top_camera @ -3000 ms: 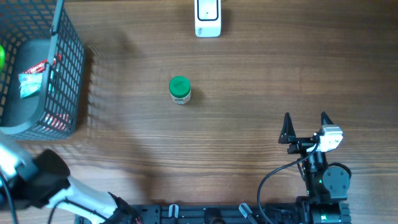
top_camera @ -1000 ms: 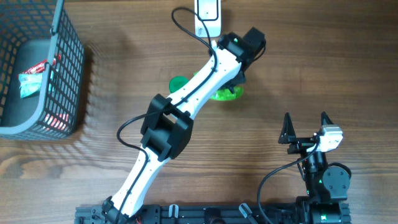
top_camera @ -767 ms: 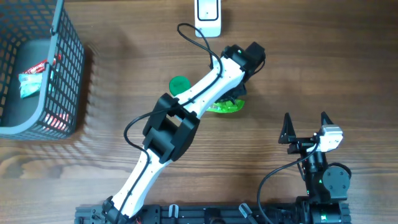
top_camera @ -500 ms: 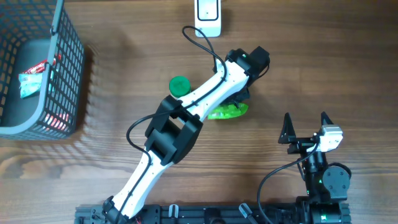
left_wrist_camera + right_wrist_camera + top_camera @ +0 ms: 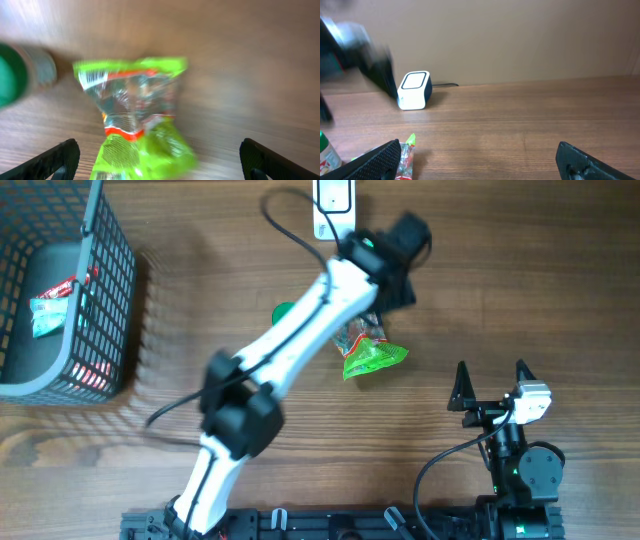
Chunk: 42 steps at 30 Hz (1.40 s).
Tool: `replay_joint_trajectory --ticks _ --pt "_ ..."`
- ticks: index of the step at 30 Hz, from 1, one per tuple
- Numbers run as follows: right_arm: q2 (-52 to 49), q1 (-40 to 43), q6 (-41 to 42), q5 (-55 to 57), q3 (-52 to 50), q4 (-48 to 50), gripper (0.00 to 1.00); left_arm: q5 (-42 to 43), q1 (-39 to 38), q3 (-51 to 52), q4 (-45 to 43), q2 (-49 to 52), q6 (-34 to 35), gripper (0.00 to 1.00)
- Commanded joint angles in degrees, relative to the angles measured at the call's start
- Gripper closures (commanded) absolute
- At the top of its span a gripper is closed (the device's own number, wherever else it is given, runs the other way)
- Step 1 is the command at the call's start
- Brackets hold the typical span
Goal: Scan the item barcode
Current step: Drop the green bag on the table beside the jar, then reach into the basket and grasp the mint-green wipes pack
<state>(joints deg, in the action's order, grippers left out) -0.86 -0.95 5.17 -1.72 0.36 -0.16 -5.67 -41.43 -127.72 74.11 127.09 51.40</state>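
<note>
Jaws of the left gripper (image 5: 160,162) are spread wide and grasp nothing. In the left wrist view we see both tips at the bottom corners with the packet (image 5: 137,120) lying on the wood between and beyond them. Neither tip touches it, though the view is blurred. Overhead, the left gripper (image 5: 395,265) is a dark blur just above the packet (image 5: 370,350), and the white arm runs diagonally across the middle.

The right gripper (image 5: 491,385) is also released, jaws apart and nothing between them, parked near the front edge to the right.

For room, we see bare wood right of the packet and between it and the right gripper. The bottle (image 5: 285,313) stands near on the packet's left, half hidden by the arm. The scanner (image 5: 333,205) sits at the far edge, beyond the left gripper. The basket (image 5: 100,300) is at the left edge, well apart.

The table (image 5: 520,280) is brown wood grain, with a plain beige wall behind the scanner (image 5: 414,90) in the right wrist view.

The packet lies flat near table centre. It has bright green ends, a clear crinkled middle and a red-orange band. A white striped patch at one corner may be the barcode, but it's too blurred to say.
</note>
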Motion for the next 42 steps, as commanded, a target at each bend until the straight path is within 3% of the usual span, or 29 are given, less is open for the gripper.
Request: replay_joint_trajectory --ticks 1,9,18,24,31,42 --pt "-0.1 0.2 0.9 -0.9 -0.1 0.2 0.0 -0.7 2.3 -6.1 0.0 -10.5 -6.0 0.0" --pt "-0.1 0.2 0.8 -0.9 -0.1 0.2 0.0 -13.5 16.1 -6.9 3.8 -25.2 -7.7 0.0" --pt "-0.1 0.2 0.8 -0.9 -0.1 0.2 0.0 -2.0 54.4 -6.8 6.4 -32.2 -7.3 0.0" --pt "-0.1 0.2 0.9 -0.9 -0.1 0.2 0.0 0.7 70.3 -3.2 12.5 -28.6 -3.9 0.0" --pt "-0.1 0.2 0.8 -0.9 -0.1 0.2 0.0 2.1 78.2 10.3 6.5 -23.8 3.1 0.0" --pt "-0.1 0.2 0.8 -0.9 -0.1 0.2 0.0 3.5 79.3 24.3 -11.8 -17.9 8.1 0.0"
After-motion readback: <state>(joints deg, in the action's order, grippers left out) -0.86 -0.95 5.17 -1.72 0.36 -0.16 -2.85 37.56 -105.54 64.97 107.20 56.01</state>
